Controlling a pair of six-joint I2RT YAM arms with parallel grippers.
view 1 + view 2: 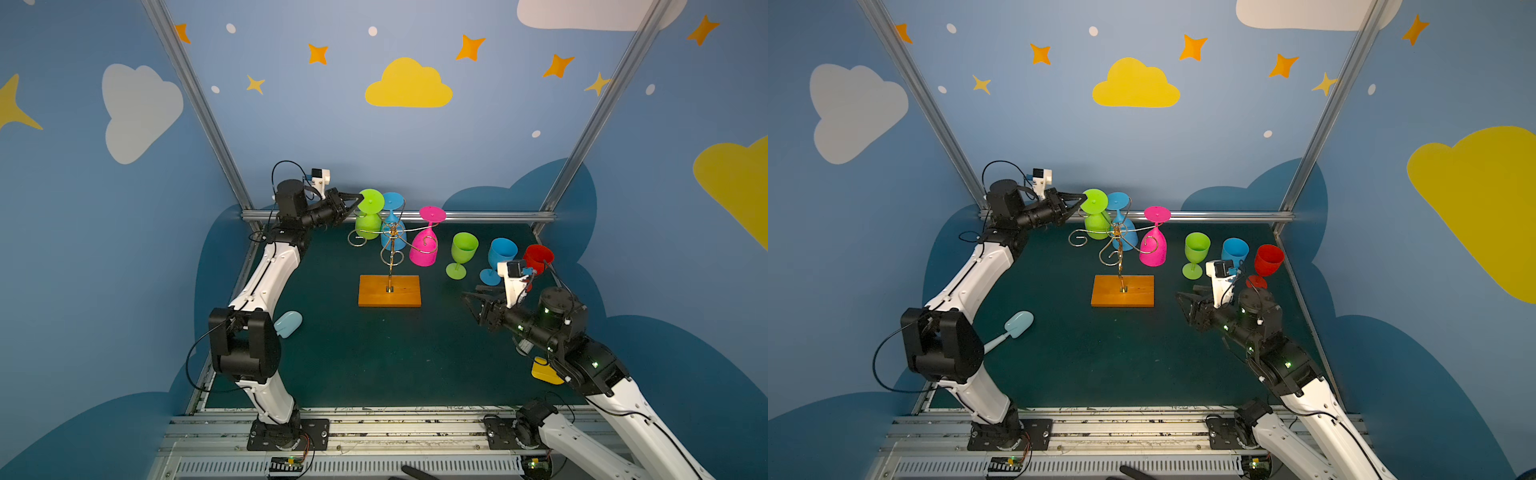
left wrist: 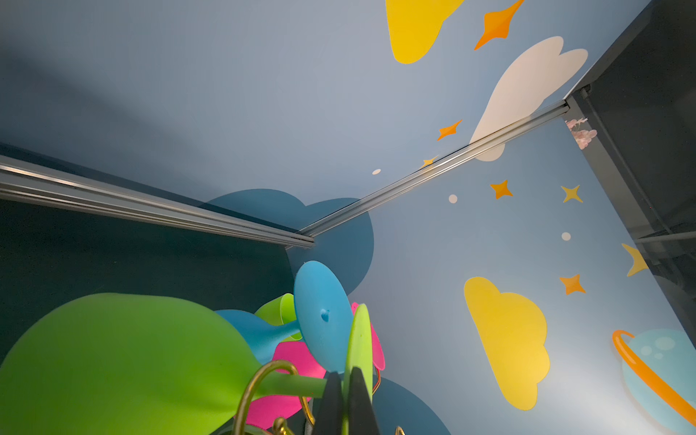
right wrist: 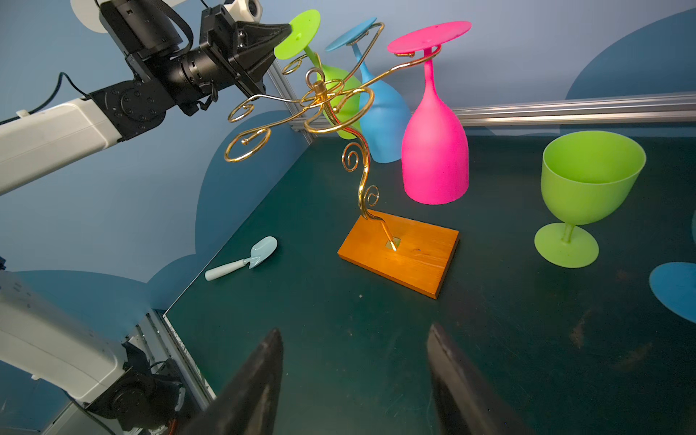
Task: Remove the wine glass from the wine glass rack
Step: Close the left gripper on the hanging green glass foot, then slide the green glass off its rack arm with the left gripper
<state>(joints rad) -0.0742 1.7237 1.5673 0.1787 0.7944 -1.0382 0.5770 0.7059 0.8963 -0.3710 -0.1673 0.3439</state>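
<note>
Gold wire rack [image 1: 389, 291] stands mid-table [image 1: 374, 353] in both top views. A blue glass [image 1: 392, 201] and a pink glass [image 1: 424, 251] hang upside down on it. Left gripper [image 1: 356, 200] pinches the hanging green glass [image 1: 368, 227] by its round foot.

Left wrist view: fingers [image 2: 331, 399] squeeze that foot tight.

Right wrist view: right gripper [image 3: 354, 329] is spread wide and holds nothing.
</note>
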